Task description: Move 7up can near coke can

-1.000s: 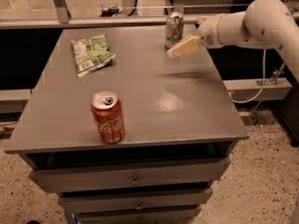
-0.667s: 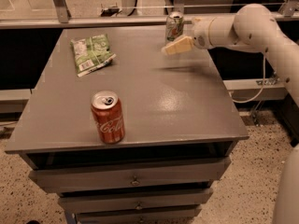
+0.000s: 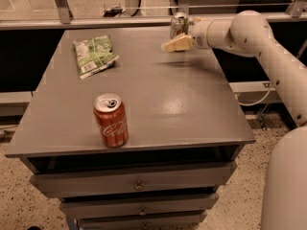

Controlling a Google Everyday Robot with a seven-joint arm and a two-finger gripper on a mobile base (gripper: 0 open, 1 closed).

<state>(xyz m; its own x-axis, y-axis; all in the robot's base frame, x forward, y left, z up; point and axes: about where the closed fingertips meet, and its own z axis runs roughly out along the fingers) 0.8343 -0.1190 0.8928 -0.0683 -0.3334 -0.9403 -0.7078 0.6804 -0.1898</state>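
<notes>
The 7up can (image 3: 178, 24), silver-white with a silver top, stands upright at the back right of the grey table (image 3: 158, 95). My gripper (image 3: 173, 37) reaches in from the right at the can, open. Its near beige finger (image 3: 176, 43) lies just in front of the can, and the far finger is hidden behind it. The coke can (image 3: 111, 120), red with white script, stands upright near the table's front left edge, far from the 7up can.
A green snack bag (image 3: 94, 55) lies flat at the back left of the table. My white arm (image 3: 259, 37) crosses above the table's right edge. Drawers sit under the tabletop, and a rail runs behind the table.
My gripper has moved left, so its near finger now sits in front of the 7up can. Neither can has moved.
</notes>
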